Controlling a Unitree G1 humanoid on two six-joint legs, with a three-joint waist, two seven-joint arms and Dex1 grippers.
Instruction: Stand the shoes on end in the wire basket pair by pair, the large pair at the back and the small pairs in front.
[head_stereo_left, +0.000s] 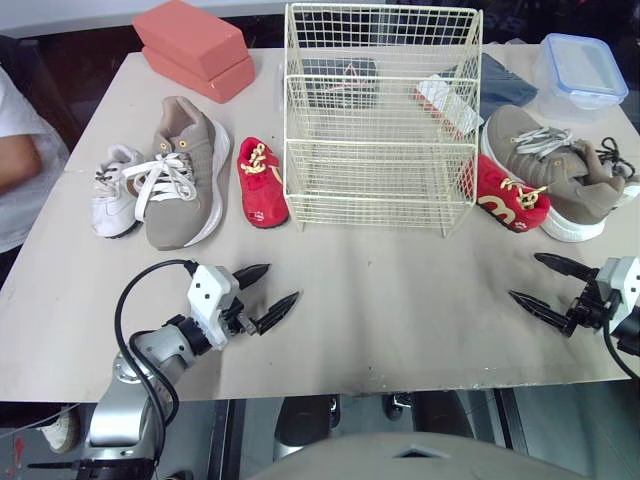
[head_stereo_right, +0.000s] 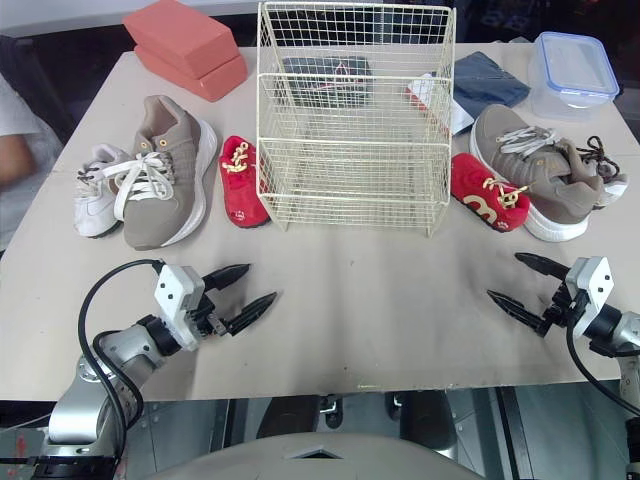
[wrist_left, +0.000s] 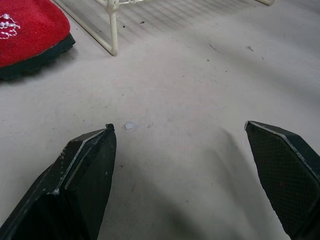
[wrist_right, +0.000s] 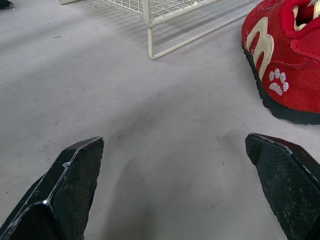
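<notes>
Nearest of all, the left gripper (head_stereo_left: 283, 282) was seen hovering low over the near part of the table (head_stereo_left: 400, 330), its two black fingers spread wide and nothing held between them. Over on the robot's right, the right gripper (head_stereo_left: 524, 276) was found in much the same pose, jaws likewise wide apart and empty, near the shoes on that side. Beyond the two grippers the wire basket (head_stereo_left: 370, 205) was stood upright at mid-table, and every shoe was left lying on the table outside it, none on end. To the basket's left a row of three was made out: a red small shoe (head_stereo_left: 260, 182) just beside the basket's front corner, a large tan shoe (head_stereo_left: 185, 170) next to it, and a white small shoe (head_stereo_left: 112, 190) tucked against the tan one's far side. To the basket's right a second red small shoe (head_stereo_left: 510, 195) was set by the other front corner, close against a second large tan shoe (head_stereo_left: 555, 170) with loose laces. In the left wrist view one end of the left-hand red shoe and a basket leg were caught beyond the open fingers; in the right wrist view the other red shoe, marked with a paw print, was caught near another basket leg. Further back two red blocks (head_stereo_left: 195, 45), a dark cloth (head_stereo_left: 500, 85) and a lidded clear box (head_stereo_left: 580, 70) were noted, and a person's arm (head_stereo_left: 20, 165) was glimpsed at the table's left edge.
</notes>
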